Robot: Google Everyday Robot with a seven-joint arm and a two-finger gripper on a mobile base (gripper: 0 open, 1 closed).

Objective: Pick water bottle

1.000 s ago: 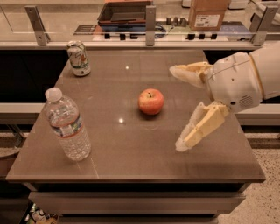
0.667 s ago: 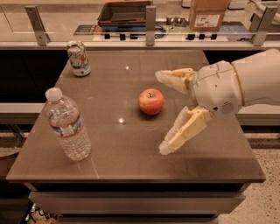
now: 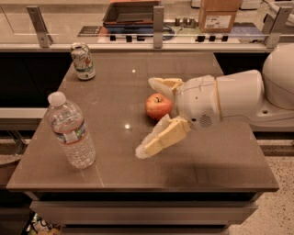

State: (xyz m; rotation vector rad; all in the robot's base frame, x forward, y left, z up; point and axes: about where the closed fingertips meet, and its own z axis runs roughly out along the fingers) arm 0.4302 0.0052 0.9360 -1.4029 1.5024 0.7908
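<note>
The water bottle [image 3: 70,131] is clear ribbed plastic with a white cap and a blue-green label band. It stands upright near the front left corner of the brown table [image 3: 216,156]. My gripper [image 3: 146,117] is open, with cream fingers [image 3: 158,138] spread wide, over the middle of the table. It points left toward the bottle, well to the right of it and apart from it. A red apple [image 3: 158,106] sits between the fingers, partly behind them.
A white-green-red soda can [image 3: 83,61] stands at the table's back left. Behind the table runs a counter with metal posts [image 3: 158,26], a dark tray [image 3: 131,13] and a cardboard box [image 3: 217,14]. My white arm [image 3: 248,94] covers the right side.
My gripper has moved left across the table toward the bottle, passing in front of the apple. Its fingers stay spread. The bottle, can and apple have not moved.
</note>
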